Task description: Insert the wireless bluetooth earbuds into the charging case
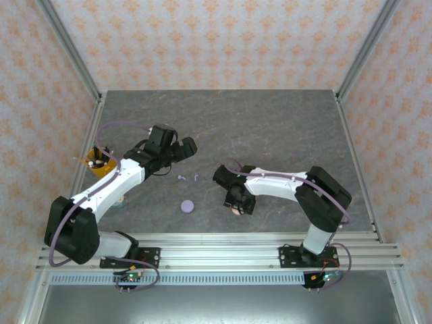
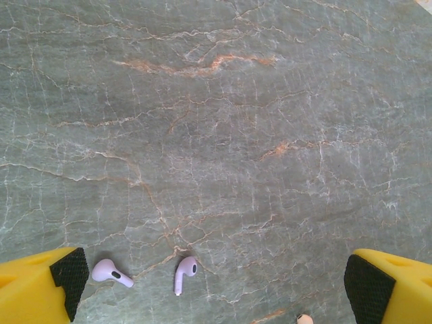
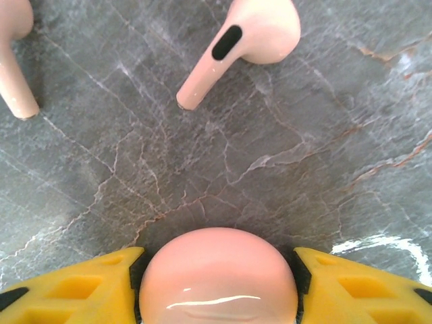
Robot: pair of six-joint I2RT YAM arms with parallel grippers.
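Pink case [image 3: 217, 273] is between my right gripper's closing fingers, near the bench [image 1: 270, 121] front edge. I'd squeeze softly. Left gripper [image 2: 217, 280] hangs open.

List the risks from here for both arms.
1. The glossy pale pink round plastic case sits between the right gripper's fingers. Its smooth dome could squirt out under a squeeze.
2. Two pale pink stemmed plastic earbuds lie loose just ahead. Pushing the case forward might scatter them.
3. A lilac stemmed plastic earbud lies below the open left gripper. Lowering there could trap or flick it.
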